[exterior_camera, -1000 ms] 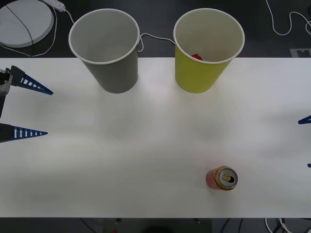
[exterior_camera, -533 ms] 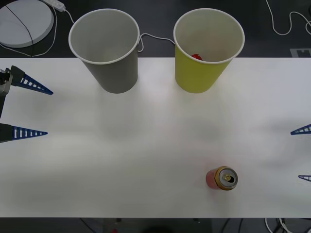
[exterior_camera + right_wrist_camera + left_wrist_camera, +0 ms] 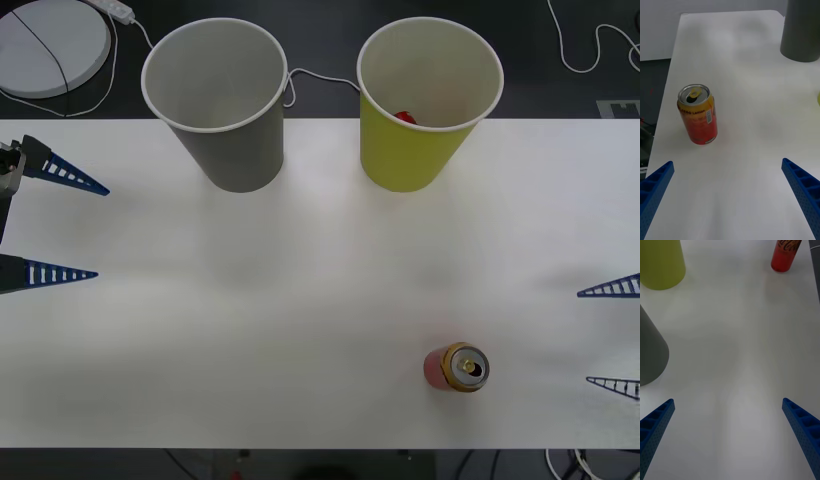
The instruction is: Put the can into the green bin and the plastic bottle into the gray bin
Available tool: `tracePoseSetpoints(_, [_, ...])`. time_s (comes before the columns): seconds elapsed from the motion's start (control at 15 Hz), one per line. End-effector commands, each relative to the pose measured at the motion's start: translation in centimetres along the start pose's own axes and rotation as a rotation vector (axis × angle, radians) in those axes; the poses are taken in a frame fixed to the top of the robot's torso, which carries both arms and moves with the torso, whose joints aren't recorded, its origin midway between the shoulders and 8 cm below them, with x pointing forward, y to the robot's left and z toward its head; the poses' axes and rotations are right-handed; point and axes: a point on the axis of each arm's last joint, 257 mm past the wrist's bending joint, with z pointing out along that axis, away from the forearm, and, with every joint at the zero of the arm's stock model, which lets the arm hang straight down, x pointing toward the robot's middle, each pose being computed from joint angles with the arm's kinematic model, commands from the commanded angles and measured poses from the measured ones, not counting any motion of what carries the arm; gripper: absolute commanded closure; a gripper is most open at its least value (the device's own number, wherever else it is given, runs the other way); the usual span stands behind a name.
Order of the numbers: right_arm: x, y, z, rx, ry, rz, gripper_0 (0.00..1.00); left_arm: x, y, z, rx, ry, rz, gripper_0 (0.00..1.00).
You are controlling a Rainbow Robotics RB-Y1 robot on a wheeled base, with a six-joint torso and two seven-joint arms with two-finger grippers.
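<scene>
We see the can [image 3: 457, 367] standing upright on the white bench [image 3: 300, 330], lower right of centre in the front view. At the right edge the right gripper [image 3: 610, 335] is near it but apart, jaws spread wide with nothing between them. At the left edge the left gripper [image 3: 75, 228] hangs over the bench, jaws also apart. The gray bin [image 3: 215, 100] and green bin [image 3: 428, 100] stand side by side along the top.
</scene>
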Motion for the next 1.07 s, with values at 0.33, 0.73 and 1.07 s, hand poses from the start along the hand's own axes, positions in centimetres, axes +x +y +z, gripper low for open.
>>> tracePoseSetpoints(0.33, [2.6, 2.0, 2.8, 0.036, -0.073, 0.028, 0.0, 0.0, 0.0, 0.0, 0.0, 0.0, 0.0, 0.0])
tracePoseSetpoints(0.73, [2.6, 3.7, 6.7, 0.07, -0.157, 0.072, 0.0, 0.0, 0.0, 0.0, 0.0, 0.0, 0.0, 0.0])
tracePoseSetpoints(1.07, [1.7, 5.2, 10.2, 0.066, -0.223, 0.073, 0.0, 0.0, 0.0, 0.0, 0.0, 0.0, 0.0, 0.0])
